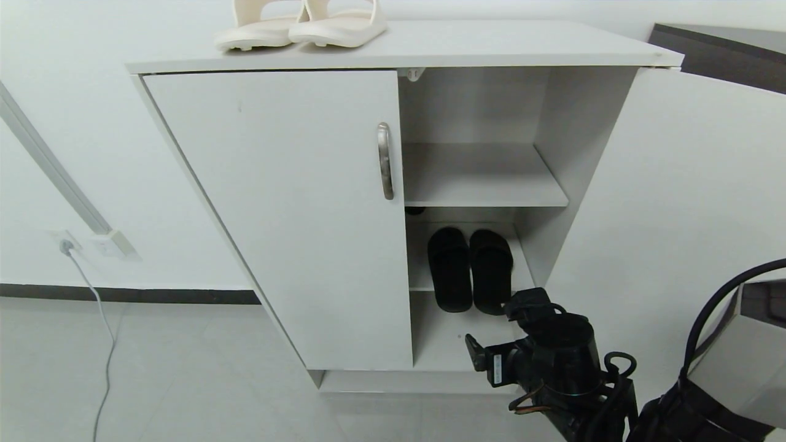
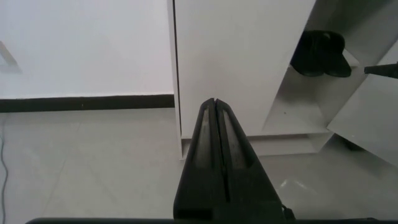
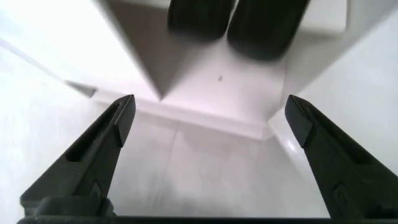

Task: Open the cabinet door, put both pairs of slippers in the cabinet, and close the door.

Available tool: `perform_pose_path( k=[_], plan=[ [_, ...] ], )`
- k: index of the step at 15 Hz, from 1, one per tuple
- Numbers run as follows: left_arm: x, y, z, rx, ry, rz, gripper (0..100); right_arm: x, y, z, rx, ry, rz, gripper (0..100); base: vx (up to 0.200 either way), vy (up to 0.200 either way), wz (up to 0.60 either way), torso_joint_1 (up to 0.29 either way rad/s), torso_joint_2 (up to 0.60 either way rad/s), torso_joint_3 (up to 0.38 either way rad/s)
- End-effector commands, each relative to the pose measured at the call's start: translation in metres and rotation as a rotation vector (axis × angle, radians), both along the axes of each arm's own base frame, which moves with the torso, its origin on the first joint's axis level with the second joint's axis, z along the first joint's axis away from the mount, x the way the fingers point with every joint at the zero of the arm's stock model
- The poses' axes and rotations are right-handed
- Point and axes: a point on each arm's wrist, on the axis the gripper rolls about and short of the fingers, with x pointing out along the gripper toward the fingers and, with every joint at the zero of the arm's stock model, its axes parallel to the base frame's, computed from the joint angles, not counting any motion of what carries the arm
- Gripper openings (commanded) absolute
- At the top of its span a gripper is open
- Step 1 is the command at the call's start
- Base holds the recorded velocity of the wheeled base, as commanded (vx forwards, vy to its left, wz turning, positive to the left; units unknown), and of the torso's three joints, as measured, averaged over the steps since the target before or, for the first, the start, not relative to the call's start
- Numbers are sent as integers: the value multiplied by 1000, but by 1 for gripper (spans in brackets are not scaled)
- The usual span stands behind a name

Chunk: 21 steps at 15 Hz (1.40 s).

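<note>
On cabinet top point(image 1: 491, 43), 11 o'clock: cream slippers point(image 1: 301, 27) look light, soft foam, so pinch at straps. Jaws: right gripper point(image 3: 208, 109) apart, left gripper point(image 2: 214, 104) together.

Cream slippers point(image 1: 331, 31) on the cabinet point(image 1: 491, 43) top, 12 o'clock in the head view — far ends cut by the frame edge. Closed left door point(image 1: 288, 215) hides the interior behind it. Black slippers point(image 3: 261, 25) in the right wrist view: blurred, near ends only, remainder cropped. Open right door point(image 1: 675, 202), 3 o'clock — cropped.
</note>
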Motion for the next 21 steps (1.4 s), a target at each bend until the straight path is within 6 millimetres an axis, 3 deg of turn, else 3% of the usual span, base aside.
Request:
perform_pose_path(
  k=[1,6,21],
  plan=[
    [0,0,0,0,1,0,0,0,3,-10,-14,15,5,100,-200,0,0,-2,-2,2],
    [0,0,0,0,1,0,0,-2,6,-10,0,-2,13,100,-200,0,0,4,1,3],
    [0,0,0,0,1,-1,0,-6,7,-10,4,-8,23,100,0,0,0,1,0,17]
  ],
)
